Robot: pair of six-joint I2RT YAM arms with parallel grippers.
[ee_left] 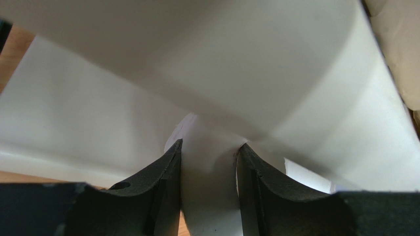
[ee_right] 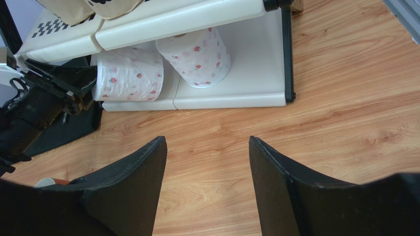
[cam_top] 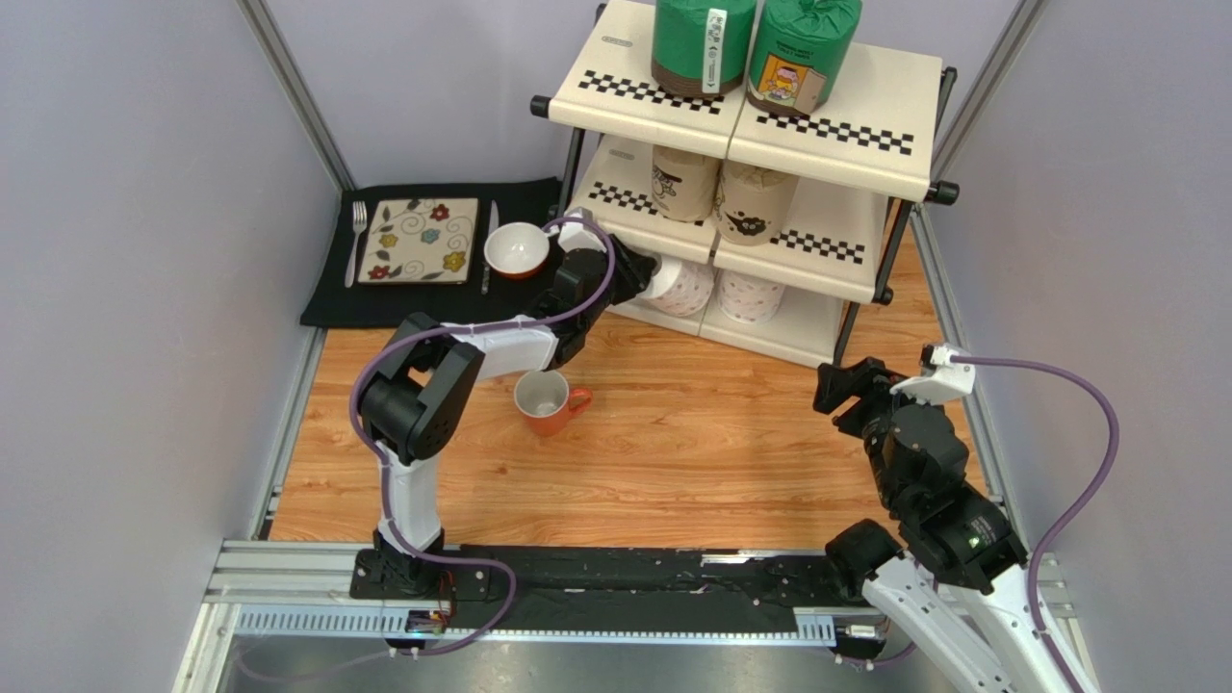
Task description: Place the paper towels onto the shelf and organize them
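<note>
The shelf [cam_top: 868, 123] stands at the back right. Two green rolls [cam_top: 704, 41] sit on its top tier and two tan rolls [cam_top: 684, 181] on the middle tier. On the bottom tier, a white flowered roll [cam_top: 684, 286] lies on its side at the left and a second white roll [cam_top: 752, 296] stands beside it. My left gripper [cam_top: 636, 275] reaches in at the left end, shut on the lying roll's paper [ee_left: 209, 191], which fills the gap between its fingers [ee_left: 162, 187]. My right gripper [cam_top: 839, 387] is open and empty over the floor, right of the shelf's front. Both white rolls [ee_right: 129, 73] show in its view.
An orange-and-white mug [cam_top: 547, 402] stands on the wood just under my left arm. A white bowl [cam_top: 516, 251], a flowered tile [cam_top: 421, 240], a fork [cam_top: 357, 231] and a knife [cam_top: 492, 238] lie on the black placemat [cam_top: 434, 296] at the back left.
</note>
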